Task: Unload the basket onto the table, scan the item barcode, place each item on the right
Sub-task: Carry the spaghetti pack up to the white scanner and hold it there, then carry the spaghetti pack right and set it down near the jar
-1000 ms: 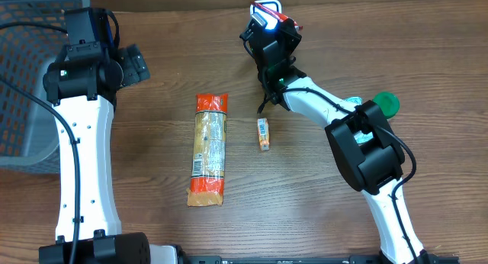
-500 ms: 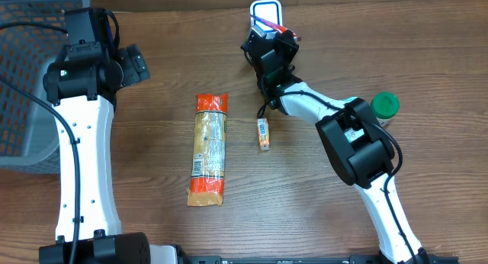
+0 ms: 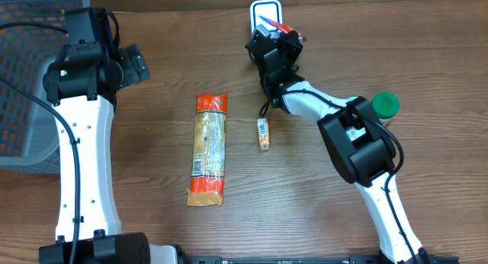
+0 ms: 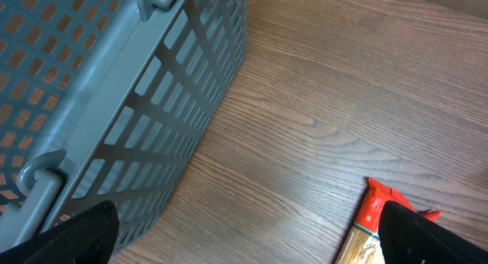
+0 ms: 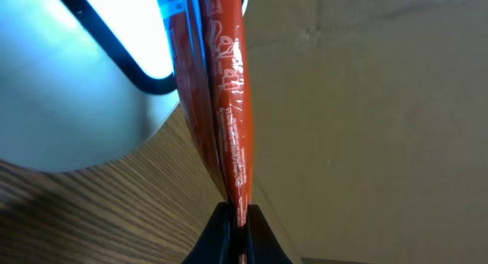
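- Thin red foil packet (image 5: pixel 229 104): pinched at one end by the clenched right gripper (image 5: pixel 235 218), held at the glowing black-rimmed scanner window (image 5: pixel 91 50); a barcode on its far face would go unread.
- Narrow pinch: packet could twist or slip.
- Left gripper (image 3: pixel 133 63): released, beside grey plastic basket (image 4: pixel 152 104).

Packet (image 5: pixel 227 104) red, shiny – scanner (image 3: pixel 261 8) pale blue, black rim; basket (image 4: pixel 152 88) grey lattice; table (image 3: pixel 427 50) brown woodgrain.
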Motion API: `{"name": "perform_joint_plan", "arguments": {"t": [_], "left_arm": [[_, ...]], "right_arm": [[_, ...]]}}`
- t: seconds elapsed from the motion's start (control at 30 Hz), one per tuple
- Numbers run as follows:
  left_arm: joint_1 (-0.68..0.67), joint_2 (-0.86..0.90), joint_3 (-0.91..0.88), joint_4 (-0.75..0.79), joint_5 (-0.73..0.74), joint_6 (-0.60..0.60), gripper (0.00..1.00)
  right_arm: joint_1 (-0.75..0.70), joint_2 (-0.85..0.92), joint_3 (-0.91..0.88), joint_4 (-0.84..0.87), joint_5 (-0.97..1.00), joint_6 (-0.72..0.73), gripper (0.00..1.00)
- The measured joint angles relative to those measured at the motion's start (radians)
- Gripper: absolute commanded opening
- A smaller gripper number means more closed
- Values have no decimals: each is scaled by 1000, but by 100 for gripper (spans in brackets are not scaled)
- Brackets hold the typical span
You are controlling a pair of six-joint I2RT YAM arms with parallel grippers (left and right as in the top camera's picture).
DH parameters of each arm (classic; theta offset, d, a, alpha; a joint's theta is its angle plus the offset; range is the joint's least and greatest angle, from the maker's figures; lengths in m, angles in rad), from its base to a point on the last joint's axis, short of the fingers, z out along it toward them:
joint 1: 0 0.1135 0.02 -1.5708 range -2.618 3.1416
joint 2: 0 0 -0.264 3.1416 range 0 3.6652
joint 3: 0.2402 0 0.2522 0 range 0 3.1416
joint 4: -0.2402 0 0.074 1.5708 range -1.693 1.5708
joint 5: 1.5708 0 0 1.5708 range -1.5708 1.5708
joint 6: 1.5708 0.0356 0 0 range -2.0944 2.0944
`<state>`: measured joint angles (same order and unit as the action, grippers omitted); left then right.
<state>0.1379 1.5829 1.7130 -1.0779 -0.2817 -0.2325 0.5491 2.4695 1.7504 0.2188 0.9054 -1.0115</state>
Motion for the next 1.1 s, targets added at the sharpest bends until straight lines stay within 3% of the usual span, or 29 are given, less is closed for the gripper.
{"name": "perform_joint_plan", "arguments": {"t": [0.37, 0.6, 0.7, 0.87, 1.1], "left_arm": [[0, 0, 0, 0, 0, 0, 100], [0, 0, 0, 0, 0, 0, 100], [0, 0, 0, 0, 0, 0, 100], [0, 0, 0, 0, 0, 0, 100], [0, 0, 0, 0, 0, 0, 100]], "right_arm": [[-4, 12, 0, -34, -18, 1, 3], [-3, 11, 0, 93, 61, 3, 3], [-3, 2, 0, 40, 81, 48, 3], [-3, -114, -2, -242, 59, 238, 3], [-3, -500, 0, -871, -126, 691, 3]]}}
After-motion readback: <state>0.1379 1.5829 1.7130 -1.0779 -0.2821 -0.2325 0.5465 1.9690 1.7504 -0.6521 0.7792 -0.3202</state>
